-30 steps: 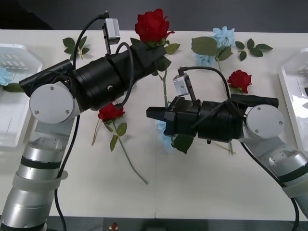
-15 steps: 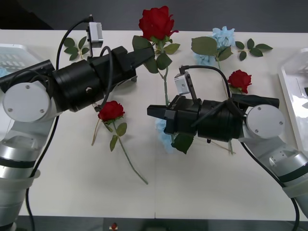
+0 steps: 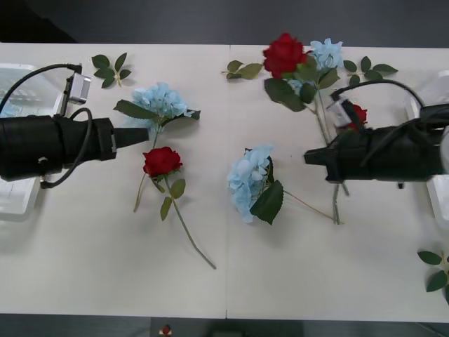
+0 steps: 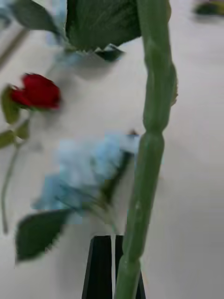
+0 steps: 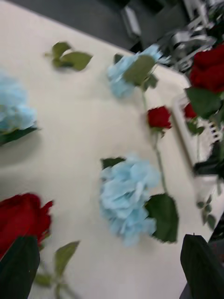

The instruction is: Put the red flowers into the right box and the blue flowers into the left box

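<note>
Both arms have swung apart: the right gripper (image 3: 309, 157) pinches a red rose (image 3: 284, 54) by its stem to carry it toward the desk's right edge, and the open, empty left gripper (image 3: 144, 134) moves over the desk's left side.

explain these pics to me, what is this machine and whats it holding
This is a two-armed robot sorting artificial flowers on a white table. The wide picture looks down from a camera above its arms. The two tall pictures come from cameras on its wrists, looking out past the fingers.

The left gripper hangs open over the table's left side, holding nothing; its two black fingers sit at the corners of its own wrist picture. The right gripper is shut on the stem of a held rose; that stem is the thick green bar in its wrist picture.

Lying loose are a second rose, a third rose partly behind the right arm, three blue hydrangeas and some leaf sprigs. A white left box and right box sit at the table's ends.
</note>
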